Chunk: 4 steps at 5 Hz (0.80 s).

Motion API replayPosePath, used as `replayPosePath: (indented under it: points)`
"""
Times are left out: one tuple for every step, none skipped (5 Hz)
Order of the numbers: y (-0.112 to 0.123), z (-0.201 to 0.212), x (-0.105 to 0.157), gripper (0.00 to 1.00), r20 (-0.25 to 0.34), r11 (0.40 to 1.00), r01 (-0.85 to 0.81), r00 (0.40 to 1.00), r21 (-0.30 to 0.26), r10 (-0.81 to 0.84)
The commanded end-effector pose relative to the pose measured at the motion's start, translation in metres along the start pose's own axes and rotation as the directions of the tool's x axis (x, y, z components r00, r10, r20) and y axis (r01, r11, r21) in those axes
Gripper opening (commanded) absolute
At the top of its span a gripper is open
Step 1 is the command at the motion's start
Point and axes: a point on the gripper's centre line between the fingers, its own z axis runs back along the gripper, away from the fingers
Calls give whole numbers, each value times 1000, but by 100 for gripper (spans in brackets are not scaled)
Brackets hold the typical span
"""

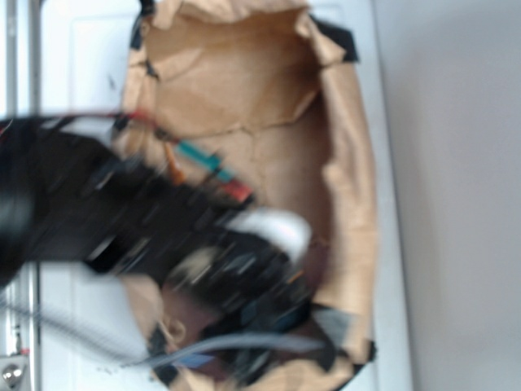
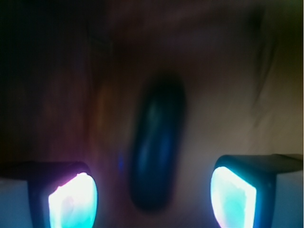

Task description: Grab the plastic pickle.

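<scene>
In the wrist view the plastic pickle [image 2: 157, 145] is a dark teal, glossy sausage shape lying lengthwise on the brown paper, blurred. My gripper [image 2: 153, 199] is open. Its two glowing pads [image 2: 73, 202] stand wide apart on either side of the pickle's near end, touching nothing. In the exterior view the black arm reaches from the left down into the paper-lined bin [image 1: 354, 163], and the gripper [image 1: 260, 301] sits low near the bin's front. There the arm hides the pickle.
The bin is lined with crumpled brown paper whose raised walls stand at the right and back. Red and teal wires [image 1: 216, 167] run along the arm. A white surface [image 1: 81, 49] lies to the left of the bin.
</scene>
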Motion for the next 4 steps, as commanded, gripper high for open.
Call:
replayPosePath:
  points:
    - [31, -3, 58, 100, 30, 1000, 6, 1000, -7, -6]
    - [42, -13, 64, 100, -9, 998, 30, 1000, 59, -30]
    - [51, 4, 63, 100, 3, 993, 41, 999, 107, -42]
    - [48, 23, 49, 100, -9, 996, 48, 999, 69, -48]
